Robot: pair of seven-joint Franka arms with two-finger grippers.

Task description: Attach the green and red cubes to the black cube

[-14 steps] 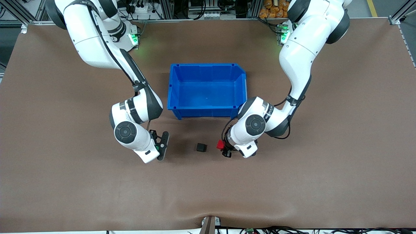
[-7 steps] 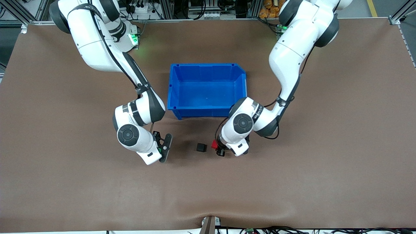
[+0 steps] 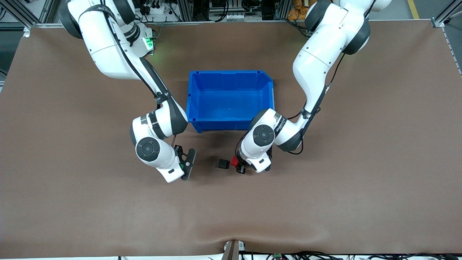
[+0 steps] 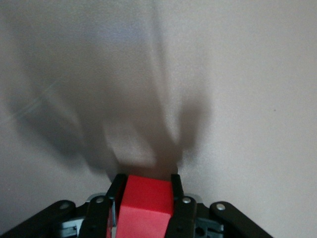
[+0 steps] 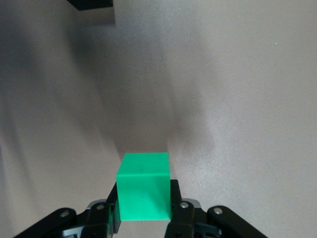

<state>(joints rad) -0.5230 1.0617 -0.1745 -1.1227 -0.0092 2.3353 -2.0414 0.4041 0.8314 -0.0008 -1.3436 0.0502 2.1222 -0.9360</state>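
The black cube (image 3: pixel 223 164) sits on the brown table, nearer to the front camera than the blue bin. My left gripper (image 3: pixel 238 166) is shut on the red cube (image 3: pixel 234 161), low over the table and close beside the black cube on the left arm's side; whether the two cubes touch I cannot tell. The left wrist view shows the red cube (image 4: pixel 146 206) clamped between the black fingers (image 4: pixel 177 191). My right gripper (image 3: pixel 186 166) is shut on the green cube (image 5: pixel 144 191), apart from the black cube (image 5: pixel 91 4) on the right arm's side.
The blue bin (image 3: pixel 231 72) stands open and empty between the two arms, just farther from the front camera than the cubes. Both forearms hang low beside its front corners. Brown table surface spreads around the cubes.
The left gripper has carried the red cube toward the black cube, closing most of the gap. The right gripper has also moved with the green cube toward the black cube.
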